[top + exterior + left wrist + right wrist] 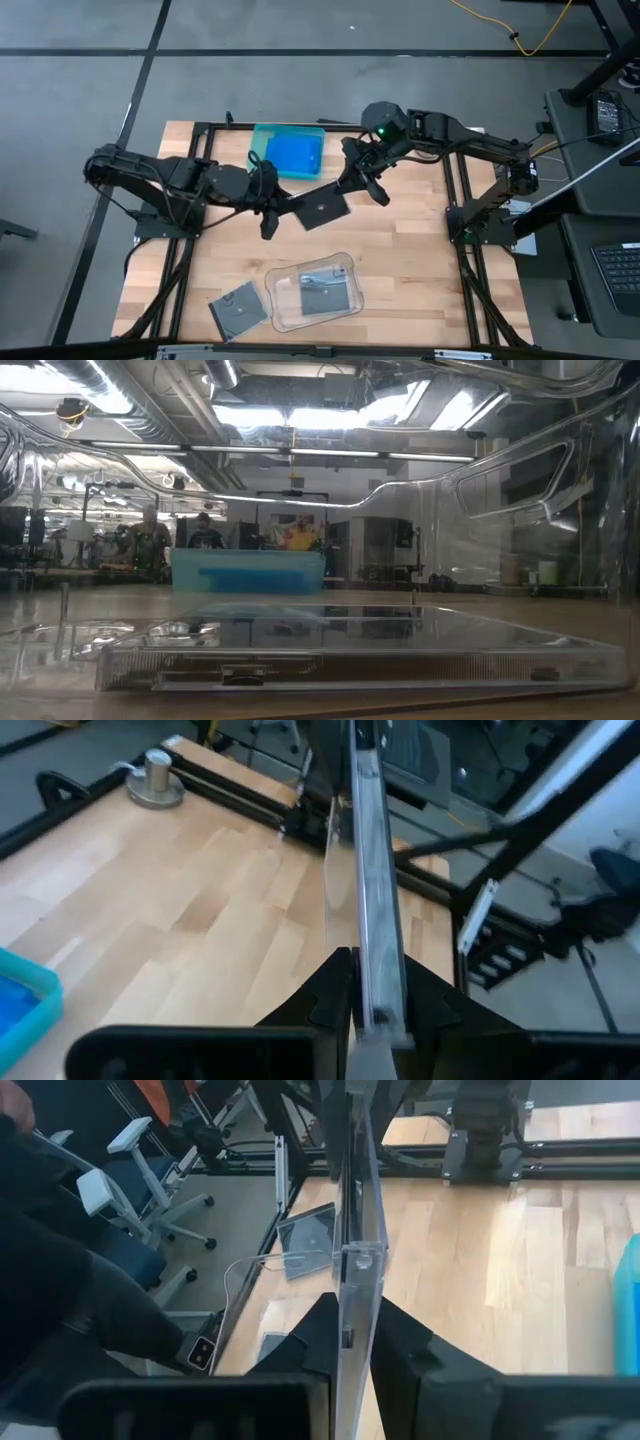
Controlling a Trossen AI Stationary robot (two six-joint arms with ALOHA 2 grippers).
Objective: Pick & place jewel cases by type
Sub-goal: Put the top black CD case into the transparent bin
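1. Wooden worktop [420,270] under both arms, framed by dark rails.
2. Left arm reaching from the left edge toward the centre, forearm nearly level across the worktop; left hand [272,205] clamped on one corner of the dark jewel case [322,208] (left wrist view: case edge-on, pinched between both fingers [325,995]).
3. Right arm stretched from the right rail toward the centre, wrist bent down; right hand [357,180] also closed on the same dark jewel case, at the next corner (right wrist view: clear edge [358,1230] standing between the two fingers).
4. Held above the worktop's middle between the two hands, that case seen from above as a dark square turned slightly, its far edge running from one hand to the other.
5. Teal tray [262,135] at the far edge, just behind the hands, with a blue jewel case [294,155] lying flat inside.
6. Clear rounded tray [285,312] near the front edge, holding a dark case [322,290] flat.
7. Just left of it, another dark case [236,308] flat on the worktop, turned slightly askew.
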